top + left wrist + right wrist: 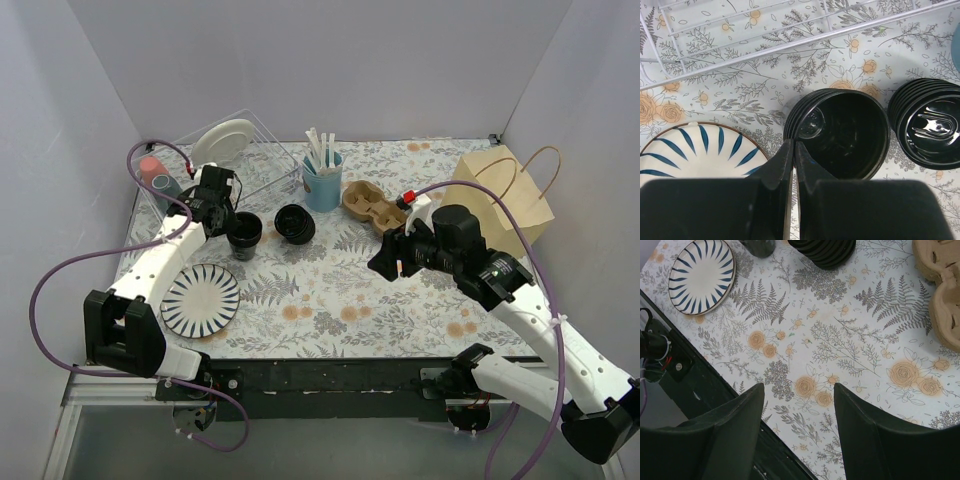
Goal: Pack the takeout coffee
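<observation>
Striped plate partly behind left end effector; cardboard cup carrier cut off at right edge.

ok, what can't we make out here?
Left wrist view: whether the shut left hand pinches the black cup rim; the hand itself covers the contact.
Top view: brown bag interior, hidden by its own wall.
Left wrist view: lid stack cut by the right edge.
Right wrist view: cup carrier cut by the right edge.
</observation>
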Controlling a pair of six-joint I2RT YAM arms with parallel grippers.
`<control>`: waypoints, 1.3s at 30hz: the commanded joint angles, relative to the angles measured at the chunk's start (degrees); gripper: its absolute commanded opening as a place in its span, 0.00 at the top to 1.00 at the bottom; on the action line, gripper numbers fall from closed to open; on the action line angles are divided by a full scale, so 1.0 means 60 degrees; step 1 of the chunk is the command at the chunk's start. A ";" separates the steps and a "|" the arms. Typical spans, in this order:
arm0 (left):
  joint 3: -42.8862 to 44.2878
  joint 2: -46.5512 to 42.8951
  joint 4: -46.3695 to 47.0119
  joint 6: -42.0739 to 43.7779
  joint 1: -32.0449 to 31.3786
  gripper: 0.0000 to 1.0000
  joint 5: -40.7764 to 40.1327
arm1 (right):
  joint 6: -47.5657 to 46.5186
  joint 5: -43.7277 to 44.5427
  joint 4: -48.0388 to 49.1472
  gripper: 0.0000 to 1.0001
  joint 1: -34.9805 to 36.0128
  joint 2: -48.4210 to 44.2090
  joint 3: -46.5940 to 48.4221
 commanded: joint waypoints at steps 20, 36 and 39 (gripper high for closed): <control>0.0746 -0.0539 -0.0357 -0.0390 0.0072 1.00 0.0351 | -0.0122 -0.0045 0.0353 0.34 -0.0036 0.0073 0.0006; 0.1595 -0.1315 -0.0519 -0.0595 0.0190 1.00 0.0759 | -0.0020 -0.0045 0.0309 0.35 -0.0036 0.0029 0.0108; 0.1756 -0.1549 -0.0402 -0.0464 0.0190 1.00 0.1416 | 0.0024 -0.0089 0.0295 0.35 -0.0036 -0.0015 0.0123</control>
